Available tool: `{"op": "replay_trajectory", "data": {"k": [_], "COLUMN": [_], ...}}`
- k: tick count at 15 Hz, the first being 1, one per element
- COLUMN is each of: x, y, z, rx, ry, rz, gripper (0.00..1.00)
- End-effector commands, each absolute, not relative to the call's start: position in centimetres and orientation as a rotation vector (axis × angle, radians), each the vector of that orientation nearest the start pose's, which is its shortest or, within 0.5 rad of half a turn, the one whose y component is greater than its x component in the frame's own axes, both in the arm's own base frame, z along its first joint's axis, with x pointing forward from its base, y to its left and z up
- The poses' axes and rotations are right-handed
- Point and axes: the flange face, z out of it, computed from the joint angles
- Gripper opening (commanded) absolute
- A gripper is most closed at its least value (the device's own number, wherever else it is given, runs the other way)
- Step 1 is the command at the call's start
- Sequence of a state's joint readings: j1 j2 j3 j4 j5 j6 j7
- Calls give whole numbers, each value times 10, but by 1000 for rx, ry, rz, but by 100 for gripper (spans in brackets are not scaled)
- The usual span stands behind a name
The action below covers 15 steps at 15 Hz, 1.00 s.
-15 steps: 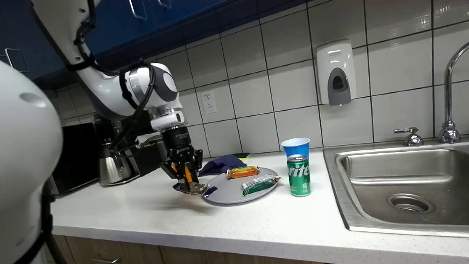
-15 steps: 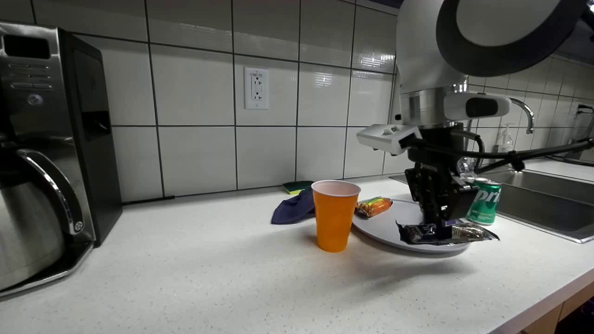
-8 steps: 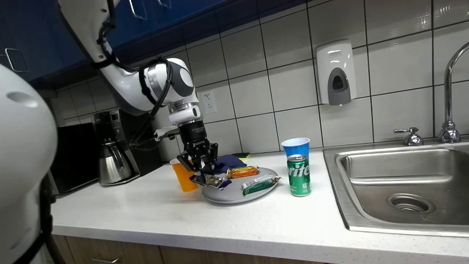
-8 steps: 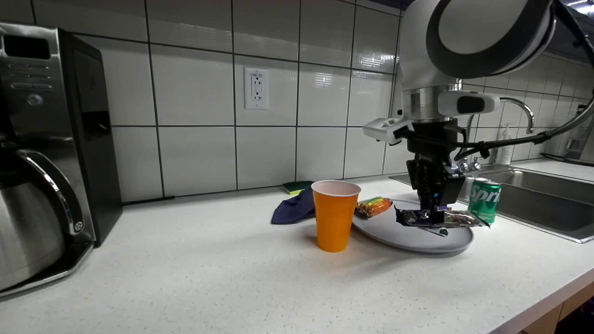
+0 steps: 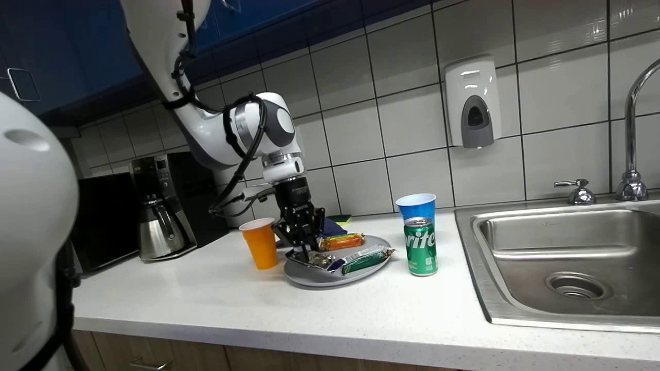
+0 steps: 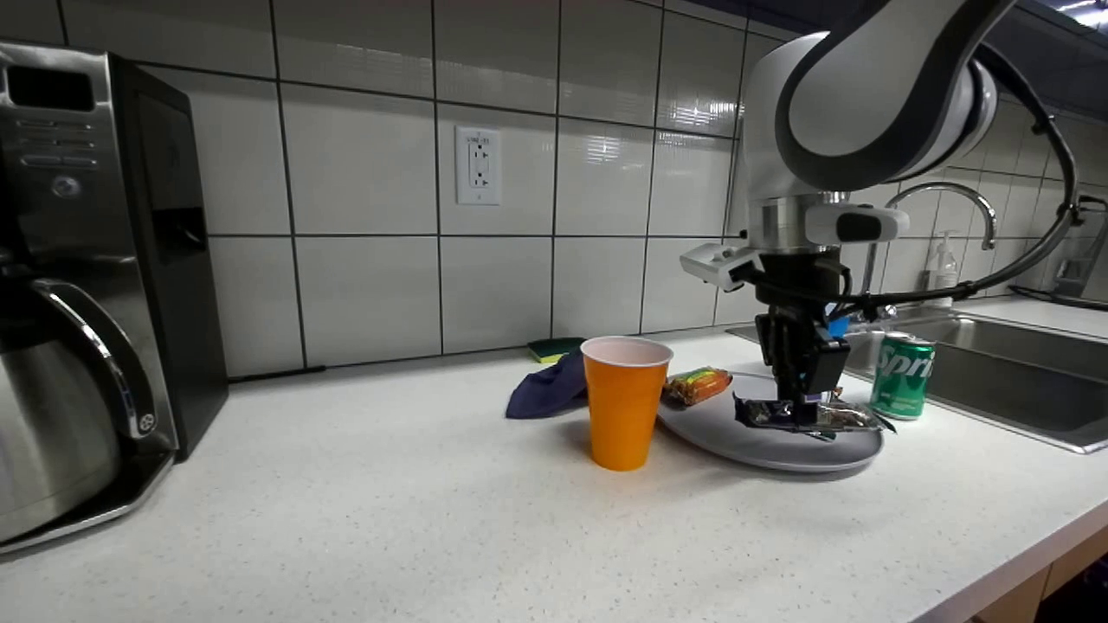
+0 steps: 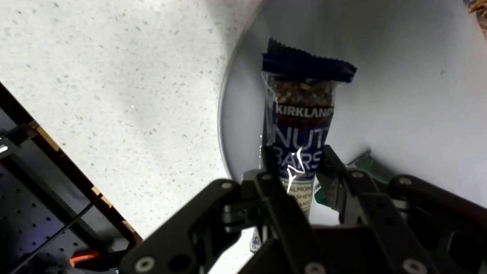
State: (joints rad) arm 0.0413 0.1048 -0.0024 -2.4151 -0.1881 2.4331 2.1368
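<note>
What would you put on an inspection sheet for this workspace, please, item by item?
Surface: white speckled countertop.
Job's things: Kirkland nut bar, held over the grey plate; whether it touches the plate is unclear.
Clutter: orange-wrapped bar and green-wrapped bar on the plate; orange plastic cup and Sprite can, both upright; blue plastic cup; navy cloth; green-and-yellow sponge.
Gripper: closed on the nut bar, across its two long edges.
Cables: black cable strapped along the arm, with a loose loop.
Surroundings: tiled wall, coffee maker, soap dispenser, steel sink.
</note>
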Motion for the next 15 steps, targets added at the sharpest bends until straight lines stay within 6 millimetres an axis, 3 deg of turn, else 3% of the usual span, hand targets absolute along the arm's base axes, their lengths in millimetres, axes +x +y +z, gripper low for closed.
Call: {"op": "replay_trajectory", "data": {"k": [1, 11, 12, 13, 15], "x": [500, 513, 513, 513, 510], "y": [12, 25, 28, 30, 35], "z": [257, 243, 243, 243, 244], "rx": [-1862, -1922, -1932, -1942, -1976], "ry": [2666, 2630, 2625, 2620, 2615], "rz": [-88, -37, -29, -25, -19], "gripper": [8, 8, 57, 59, 73]}}
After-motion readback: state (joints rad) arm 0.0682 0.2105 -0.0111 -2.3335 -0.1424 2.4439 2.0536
